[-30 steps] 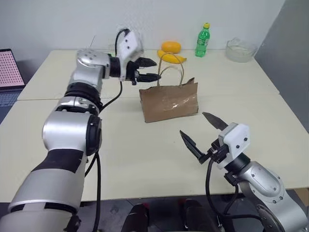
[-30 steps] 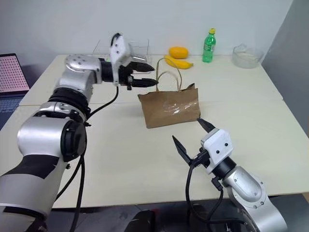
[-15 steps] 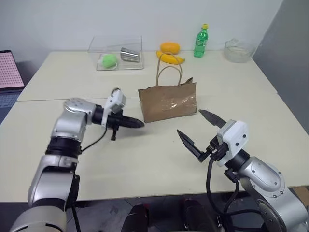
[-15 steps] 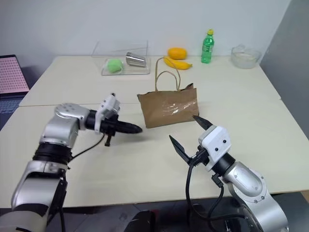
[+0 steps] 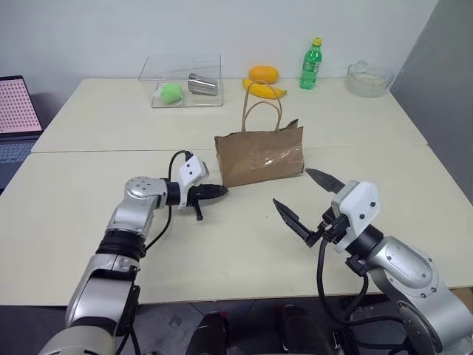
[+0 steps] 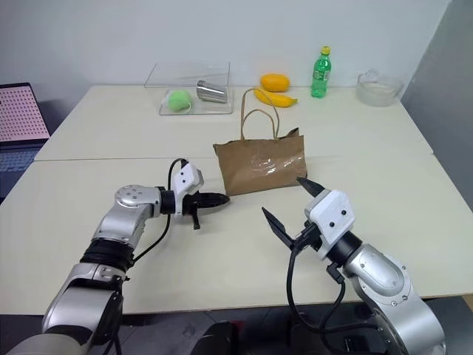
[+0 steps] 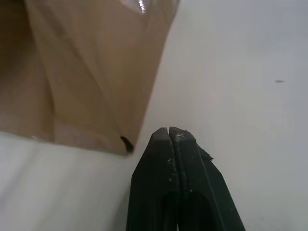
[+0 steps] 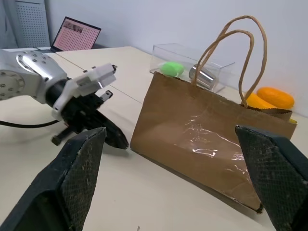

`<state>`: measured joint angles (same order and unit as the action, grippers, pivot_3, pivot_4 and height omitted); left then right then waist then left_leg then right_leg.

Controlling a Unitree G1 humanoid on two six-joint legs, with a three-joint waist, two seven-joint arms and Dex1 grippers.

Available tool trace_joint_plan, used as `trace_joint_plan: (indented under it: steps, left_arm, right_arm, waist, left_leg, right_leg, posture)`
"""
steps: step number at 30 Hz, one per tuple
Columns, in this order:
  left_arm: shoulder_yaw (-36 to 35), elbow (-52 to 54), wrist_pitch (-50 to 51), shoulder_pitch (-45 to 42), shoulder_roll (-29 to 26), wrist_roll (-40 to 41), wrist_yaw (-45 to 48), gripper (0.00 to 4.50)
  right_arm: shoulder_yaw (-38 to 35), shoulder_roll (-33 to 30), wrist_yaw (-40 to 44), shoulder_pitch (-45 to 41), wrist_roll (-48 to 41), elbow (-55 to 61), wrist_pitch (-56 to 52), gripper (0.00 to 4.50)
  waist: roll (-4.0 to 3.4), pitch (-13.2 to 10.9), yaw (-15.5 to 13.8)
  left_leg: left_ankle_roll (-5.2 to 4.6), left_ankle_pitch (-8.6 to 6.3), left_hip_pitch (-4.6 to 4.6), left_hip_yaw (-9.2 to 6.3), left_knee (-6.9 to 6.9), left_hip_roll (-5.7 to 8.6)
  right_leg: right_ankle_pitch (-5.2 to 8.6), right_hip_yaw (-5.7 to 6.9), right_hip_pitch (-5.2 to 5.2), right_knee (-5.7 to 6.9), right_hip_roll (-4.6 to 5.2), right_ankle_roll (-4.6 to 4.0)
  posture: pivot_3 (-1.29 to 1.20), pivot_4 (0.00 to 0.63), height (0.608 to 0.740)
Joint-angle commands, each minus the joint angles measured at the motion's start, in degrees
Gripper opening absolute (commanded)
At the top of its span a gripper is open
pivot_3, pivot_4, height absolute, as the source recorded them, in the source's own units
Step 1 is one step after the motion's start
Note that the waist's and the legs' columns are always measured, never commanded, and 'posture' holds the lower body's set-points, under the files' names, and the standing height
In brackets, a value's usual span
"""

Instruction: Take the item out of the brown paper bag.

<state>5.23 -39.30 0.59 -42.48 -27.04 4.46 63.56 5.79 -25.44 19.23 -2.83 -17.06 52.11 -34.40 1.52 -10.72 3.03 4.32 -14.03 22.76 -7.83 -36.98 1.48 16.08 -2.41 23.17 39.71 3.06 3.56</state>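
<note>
Cream tabletop (image 5: 89,222), two joined panels, pale wall behind; landmark for this entry: the brown paper bag (image 5: 259,154).

Brown paper bag: is standing upright near the table's middle, creased, a glossy patch on its front face, two cord handles (image 5: 261,111) arching above its mouth.

Item: is not showing itself; judged to be lying inside the bag, out of sight below the rim.

Left gripper (image 5: 219,191): is lying low over the table just beside the bag's lower left corner, fingers pressed together with nothing between them, tips pointing at the corner. Whether the tips are touching the paper cannot be told.

Right gripper (image 5: 307,201): is hovering in front of the bag, toward its right end and apart from it, jaws spread wide and empty.

Behind the bag: clear box (image 5: 182,80) with a green ball (image 5: 171,92) and a metal cup (image 5: 201,84); banana (image 5: 263,89), orange fruit (image 5: 262,72), green bottle (image 5: 311,63), glass bowl (image 5: 367,78).

Hazards, as judged:
- The bag is looking light and unanchored; a shove from the closed left tips at its base would likely slide or tip it.
- The mouth is sitting nearly flat; a reach from above without one gripper steadying the bag risks crumpling the paper or snagging a handle.
- With the item hidden, either set of jaws is aiming blind and may close on paper alone.
</note>
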Motion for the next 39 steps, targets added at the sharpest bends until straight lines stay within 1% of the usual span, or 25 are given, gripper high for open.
trace_joint_plan:
  steps: [1, 11, 16, 21, 23, 25, 27, 29, 31, 32, 35, 37, 39]
  left_arm:
    - [-0.75, -3.27, -4.36, -3.06, 0.54, -0.65, -2.29, 0.01]
    - [-0.51, -11.25, -11.52, -5.96, 1.14, -2.38, -5.02, 0.01]
    - [-0.67, -15.81, -15.41, -7.71, 1.13, -4.09, -7.96, 0.01]
    - [-1.23, -17.15, -16.45, -8.52, 1.97, -3.34, -7.76, 0.01]
    - [-2.14, -15.59, -15.26, -7.69, 2.5, -1.38, -6.05, 0.01]
    - [-3.39, -10.25, -12.51, -4.89, 2.47, 1.78, -3.16, 0.01]
    - [-4.98, 0.29, -7.81, 0.64, 1.57, 6.3, -1.01, 0.01]
    - [-6.29, 12.98, -1.06, 7.25, 0.22, 10.13, -1.08, 0.01]
    - [-7.62, 24.06, 4.29, 12.93, -0.52, 13.13, -2.91, 0.01]
    - [-8.75, 32.05, 7.95, 17.25, -0.86, 15.46, -4.88, 0.01]
    - [-11.8, 49.59, 16.38, 26.65, -1.07, 21.18, -10.7, 0.01]
    - [-13.68, 57.55, 19.89, 30.48, -0.74, 23.64, -14.83, 0.01]
    - [-14.93, 63.29, 21.58, 32.52, -0.22, 25.36, -18.27, 0.01]
  right_arm:
    - [-0.5, -0.21, 0.08, -0.29, -0.43, 2.64, 0.01, 4.5]
    - [-0.39, -0.14, -0.04, -0.4, -0.28, 2.66, -0.32, 4.5]
    - [-0.46, -0.22, 0.14, -0.57, -0.41, 2.77, -0.55, 4.5]
    - [-0.35, -0.19, 0.16, -0.7, -0.43, 2.7, -0.72, 4.5]
    - [-0.33, -0.21, 0.12, -0.68, -0.46, 2.92, -0.91, 4.5]
    - [-0.39, -0.25, 0.11, -0.71, -0.55, 3.08, -1.15, 4.5]
    - [-0.6, -0.44, 0.04, -0.87, -0.5, 3.21, -1.52, 4.5]
    - [-1.1, -0.83, 0.04, -1.13, -0.66, 3.39, -2.44, 4.5]
    - [-1.72, -1.05, 0.18, -1.52, -1.14, 3.27, -3.1, 4.5]
    - [-2.24, -1.23, 0.7, -2.12, -1.74, 2.66, -3.28, 4.5]
    - [-4.06, -1.77, 3.11, -4.47, -4.15, 0.09, -3.37, 4.5]
    - [-5.55, -2.21, 6.15, -7.09, -7.18, -2.72, -2.97, 4.5]
    - [-7.03, -3.3, 9.89, -10.38, -9.93, -6.55, -2.34, 4.5]
  waist:
    - [0.0, 0.0, 0.02]
    - [0.0, 0.0, 0.11]
    - [0.0, 0.0, 0.12]
    - [0.0, 0.0, 0.12]
    - [0.0, 0.0, 0.12]
    - [0.0, 0.0, 0.19]
    - [0.0, 0.0, 0.43]
    - [-0.02, 0.01, 0.81]
    - [-0.03, 0.02, 1.08]
    - [-0.03, 0.02, 0.91]
    - [-0.06, 0.04, 0.59]
    - [-0.06, 0.05, 0.19]
    - [-0.08, 0.07, -0.01]
  left_leg:
    - [0.0, 0.0, 0.0, 0.0, 0.0, 0.0]
    - [0.0, 0.0, -0.02, 0.0, 0.01, -0.01]
    - [0.0, 0.0, -0.02, -0.01, 0.01, -0.01]
    - [0.0, 0.0, -0.01, -0.01, 0.01, -0.01]
    - [0.0, 0.0, -0.01, -0.01, 0.01, 0.0]
    - [0.0, 0.0, 0.0, -0.01, 0.01, 0.0]
    - [0.0, 0.0, -0.01, 0.0, 0.02, -0.03]
    - [0.0, 0.0, -0.03, 0.01, 0.06, -0.1]
    - [0.0, 0.0, -0.02, 0.0, 0.08, -0.15]
    - [0.0, 0.0, -0.04, -0.02, 0.07, -0.16]
    - [0.01, 0.0, -0.04, -0.01, 0.02, -0.17]
    - [0.01, 0.0, -0.07, 0.01, 0.02, -0.18]
    - [0.01, 0.0, -0.11, 0.04, 0.0, -0.16]
  right_leg:
    - [0.0, 0.0, 0.0, 0.0, 0.0, 0.0]
    - [0.0, 0.01, 0.0, 0.02, -0.01, 0.0]
    - [0.0, 0.01, 0.0, 0.02, -0.01, 0.0]
    - [0.0, 0.01, 0.0, 0.02, -0.01, 0.0]
    - [0.0, 0.01, 0.0, 0.02, -0.01, 0.0]
    - [0.0, 0.02, 0.0, 0.02, -0.01, 0.0]
    - [0.0, 0.0, 0.0, 0.02, -0.01, 0.0]
    - [0.0, -0.05, 0.02, 0.0, -0.01, 0.0]
    - [0.0, -0.04, 0.04, 0.0, -0.04, -0.01]
    - [0.0, -0.05, 0.04, 0.03, -0.03, -0.01]
    - [-0.03, -0.08, 0.0, 0.01, -0.02, -0.05]
    - [-0.04, -0.09, -0.06, -0.05, 0.01, -0.05]
    - [-0.04, -0.08, -0.11, -0.11, -0.02, -0.05]
  posture:
    - [0.0, 0.15, 0.74]
    - [0.0, 0.15, 0.74]
    - [0.0, 0.15, 0.74]
    - [0.0, 0.15, 0.74]
    - [0.0, 0.15, 0.74]
    - [0.0, 0.15, 0.74]
    - [0.0, 0.15, 0.74]
    - [0.0, 0.15, 0.74]
    - [0.0, 0.15, 0.74]
    - [0.0, 0.15, 0.74]
    - [0.0, 0.15, 0.74]
    - [0.0, 0.15, 0.74]
    - [0.0, 0.15, 0.74]
